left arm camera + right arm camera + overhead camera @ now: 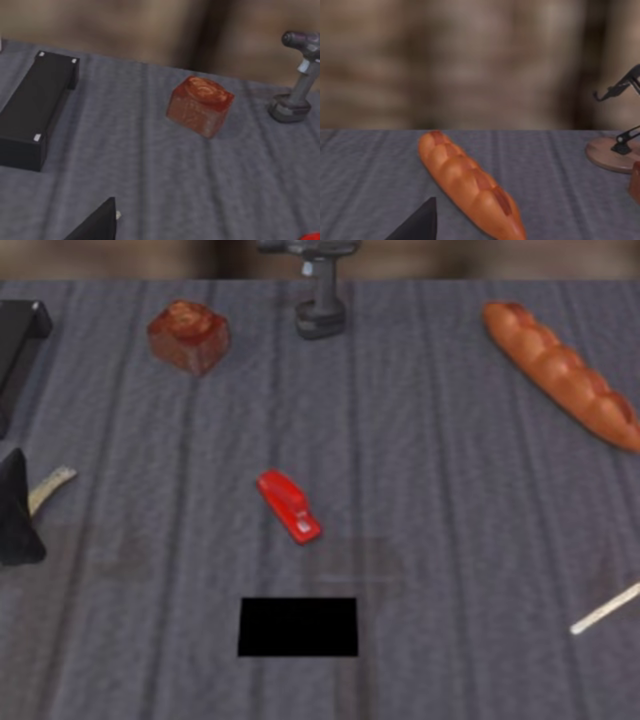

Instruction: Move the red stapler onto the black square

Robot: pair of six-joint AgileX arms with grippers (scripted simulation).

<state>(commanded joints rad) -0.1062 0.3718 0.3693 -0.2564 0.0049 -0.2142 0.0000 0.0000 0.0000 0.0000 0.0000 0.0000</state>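
The red stapler (289, 506) lies on the grey cloth-covered table (450, 500) near the middle, angled so that one end points toward the far left and the end with the small pale mark points toward the near right; it sits just beyond the black square (298, 627) and apart from it, not touching. I judge it to be a light, rigid thing with a glossy, probably slippery shell, so I would close across its narrow width near the middle of its length, where the sides look most parallel, instead of pinching the tapered ends. My left gripper (18, 510) hangs at the table's left edge, well away from the stapler, and I cannot tell whether its fingers are spread or together; my right gripper does not show in the top view, where only a pale thin piece appears at the right edge, so its state is unknown to me too. Counting what is here: one stapler, one black square, one dark-red cube (188, 336), one bread loaf (562, 373), one power drill (318, 288) and one black box (20, 340) at the far left.
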